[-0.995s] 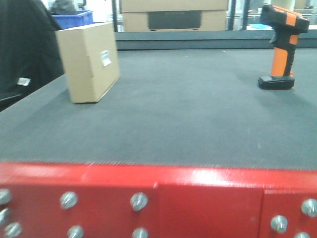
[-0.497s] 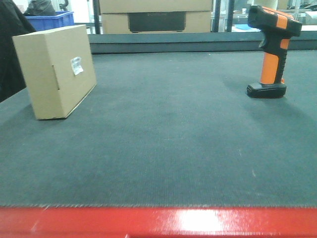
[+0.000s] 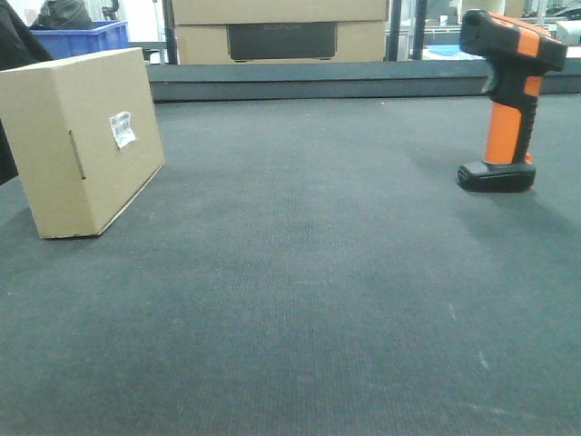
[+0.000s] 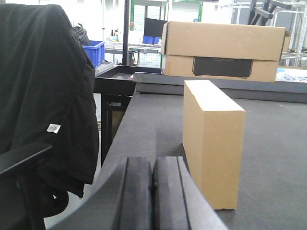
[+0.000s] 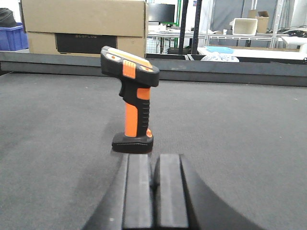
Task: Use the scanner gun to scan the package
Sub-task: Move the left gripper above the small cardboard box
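Observation:
The package [image 3: 82,141], a small plain brown box with a white label [image 3: 122,128] on its right side, stands upright at the left of the dark mat [image 3: 300,272]. The scanner gun [image 3: 508,100], black head with an orange stripe and orange handle, stands on its black foot at the far right. In the left wrist view my left gripper [image 4: 152,160] is shut and empty, just short and left of the package [image 4: 213,139]. My right gripper [image 5: 154,158] is shut and empty too, directly in front of the scanner gun [image 5: 134,110], apart from it.
A larger cardboard box [image 3: 281,32] with a dark panel sits behind a raised ledge [image 3: 363,77] at the back. A blue crate [image 3: 82,36] is at the back left. A chair with a black jacket [image 4: 43,96] stands beyond the table's left edge [image 4: 120,139].
The front view has moved forward: the red front rim has dropped out of the frame and the package looks larger and further left. Package and scanner gun stand as before.

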